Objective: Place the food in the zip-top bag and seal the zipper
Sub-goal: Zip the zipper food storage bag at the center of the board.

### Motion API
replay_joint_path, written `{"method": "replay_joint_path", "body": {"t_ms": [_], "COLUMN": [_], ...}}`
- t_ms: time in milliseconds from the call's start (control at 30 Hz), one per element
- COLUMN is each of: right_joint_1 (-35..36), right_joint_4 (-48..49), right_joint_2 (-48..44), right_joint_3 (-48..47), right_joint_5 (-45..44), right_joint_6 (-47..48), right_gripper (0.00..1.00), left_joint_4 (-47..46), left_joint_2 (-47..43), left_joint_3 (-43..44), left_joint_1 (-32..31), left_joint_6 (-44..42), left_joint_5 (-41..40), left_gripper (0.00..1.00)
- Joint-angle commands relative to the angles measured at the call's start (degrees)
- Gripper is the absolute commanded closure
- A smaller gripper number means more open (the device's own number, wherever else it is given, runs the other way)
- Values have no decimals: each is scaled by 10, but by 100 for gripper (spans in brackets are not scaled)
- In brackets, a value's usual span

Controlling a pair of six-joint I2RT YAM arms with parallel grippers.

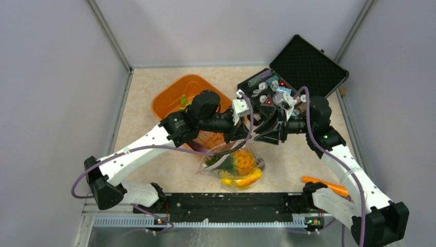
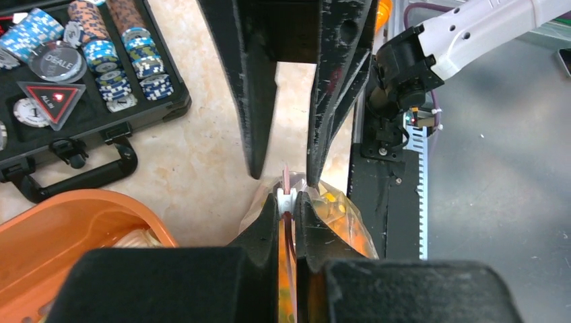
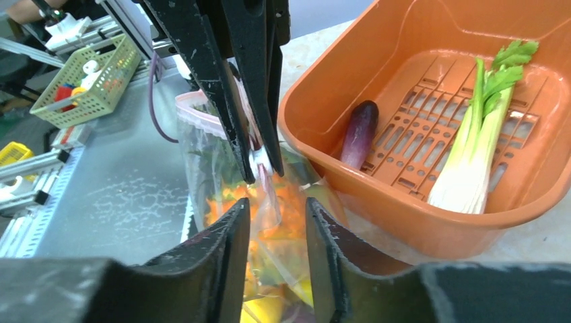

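The zip-top bag [image 1: 234,167] stands at the table's near middle, with an orange pineapple [image 1: 242,162] and yellow food [image 1: 237,180] inside. My left gripper [image 2: 288,202] is shut on the pinkish zipper [image 2: 287,178] at the bag's mouth, with a white piece of the strip between its tips. Facing it, my right gripper [image 3: 276,205] is open, its fingers either side of the same strip without touching it. The two grippers meet above the bag [image 3: 222,182]. A purple eggplant [image 3: 359,131] and a leafy stalk [image 3: 475,148] lie in the orange tub [image 3: 377,195].
The orange tub [image 1: 172,98] is behind the left arm. A black case [image 1: 308,64] of chips [image 2: 101,54] lies open at the back right. An orange piece [image 1: 324,185] lies by the right arm's base. A black rail [image 1: 231,203] runs along the near edge.
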State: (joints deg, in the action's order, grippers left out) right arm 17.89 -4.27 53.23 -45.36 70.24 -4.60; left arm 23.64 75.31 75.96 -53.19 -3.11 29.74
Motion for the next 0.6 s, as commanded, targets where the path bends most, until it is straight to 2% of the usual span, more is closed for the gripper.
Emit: {"method": "replay_joint_path", "body": {"t_ms": [0, 133, 233, 367, 467, 567], "right_joint_1": [3, 3, 4, 9, 11, 14], "right_joint_4": [13, 2, -8, -5, 3, 8], "right_joint_2": [-11, -5, 4, 9, 6, 3], "right_joint_3": [-7, -19, -24, -20, -21, -24], "right_joint_5": [28, 37, 37, 32, 35, 36], "right_joint_6": [11, 27, 38, 43, 38, 35], "right_gripper": [61, 64, 76, 82, 67, 65], "left_joint_4": [10, 7, 3, 3, 8, 8], "left_joint_2": [8, 12, 13, 15, 18, 22], "left_joint_3": [24, 36, 41, 44, 44, 45], "left_joint_1": [0, -1, -1, -1, -1, -1], "left_joint_6": [-4, -2, 1, 2, 2, 5], "left_joint_5": [28, 37, 40, 44, 42, 42], "left_gripper": [100, 100, 100, 100, 100, 100]}}
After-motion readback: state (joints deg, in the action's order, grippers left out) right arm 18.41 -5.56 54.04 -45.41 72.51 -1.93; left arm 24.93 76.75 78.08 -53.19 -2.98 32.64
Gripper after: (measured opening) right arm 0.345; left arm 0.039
